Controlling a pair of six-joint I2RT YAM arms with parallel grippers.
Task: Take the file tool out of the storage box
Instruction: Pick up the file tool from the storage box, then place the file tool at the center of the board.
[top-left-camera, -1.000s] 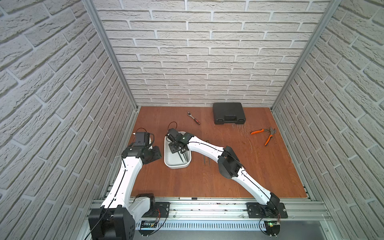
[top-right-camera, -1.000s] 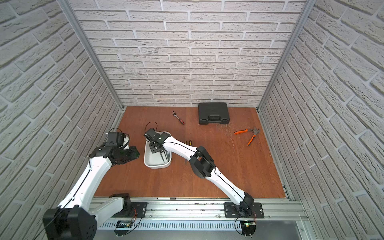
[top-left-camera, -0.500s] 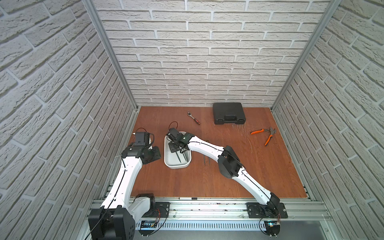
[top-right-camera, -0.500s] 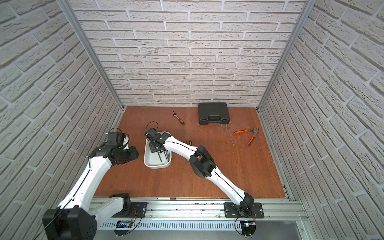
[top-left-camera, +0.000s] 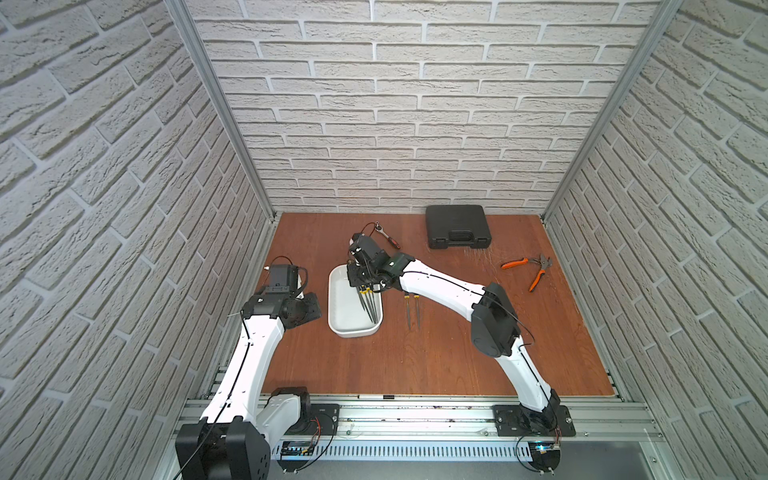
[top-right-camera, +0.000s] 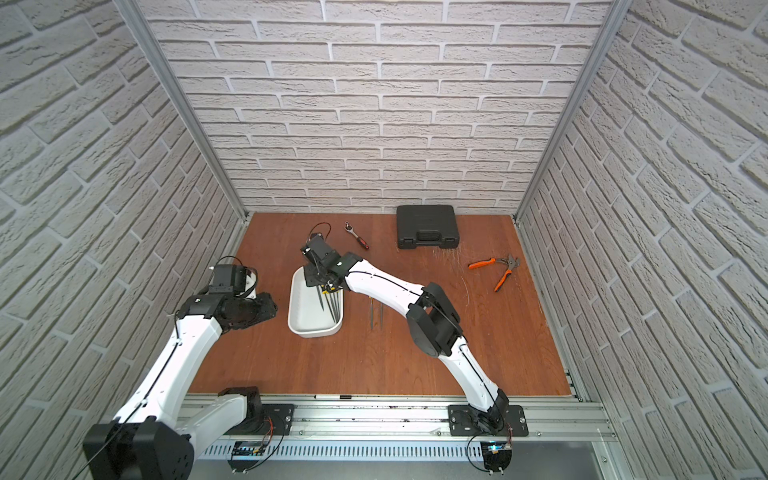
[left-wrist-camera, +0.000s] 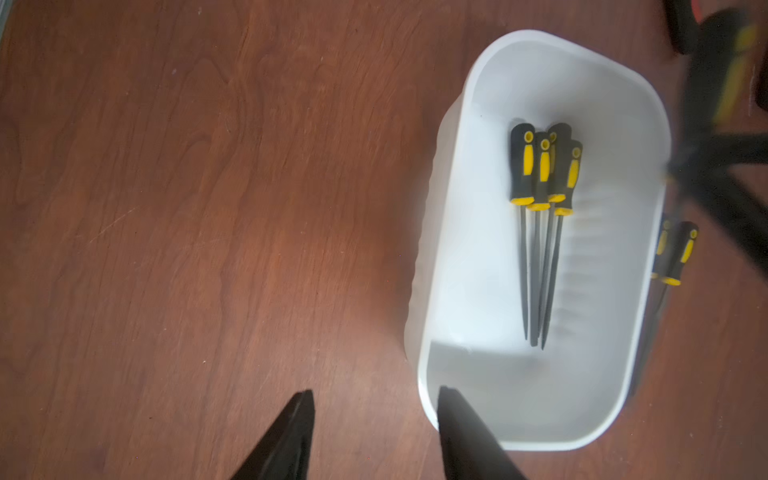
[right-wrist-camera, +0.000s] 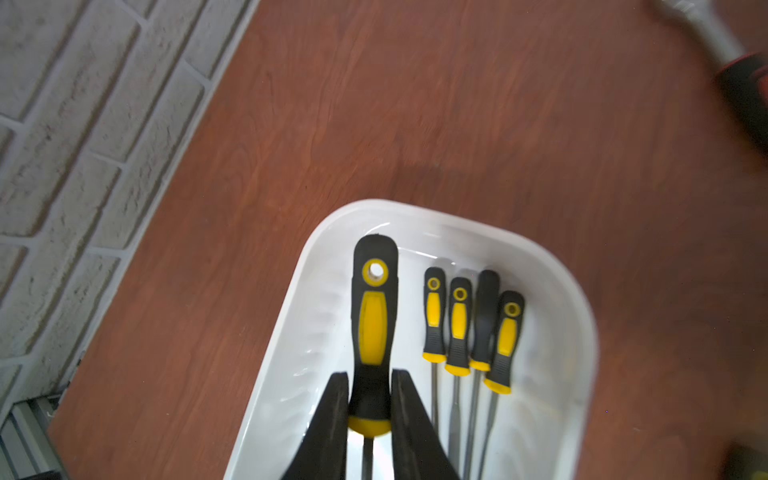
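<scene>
The white storage box (top-left-camera: 344, 309) (top-right-camera: 306, 309) lies left of centre on the wooden table. Several black-and-yellow file tools (right-wrist-camera: 459, 328) (left-wrist-camera: 540, 174) rest side by side inside it. My right gripper (right-wrist-camera: 370, 376) (top-left-camera: 362, 283) hangs over the box's far end, shut on the handle of one file tool (right-wrist-camera: 372, 316), which looks raised above the others. My left gripper (left-wrist-camera: 376, 390) (top-left-camera: 308, 308) stands open and holds nothing, low by the box's left side; one fingertip (left-wrist-camera: 446, 399) overlaps the box's rim in the left wrist view.
Two more files (top-left-camera: 412, 309) (top-right-camera: 376, 309) lie on the table just right of the box. A black tool case (top-left-camera: 457, 226), a ratchet wrench (top-left-camera: 386, 233) and orange-handled pliers (top-left-camera: 528, 270) lie toward the back and right.
My right gripper's jaws have closed on a file handle over the box. The left arm has not moved.
</scene>
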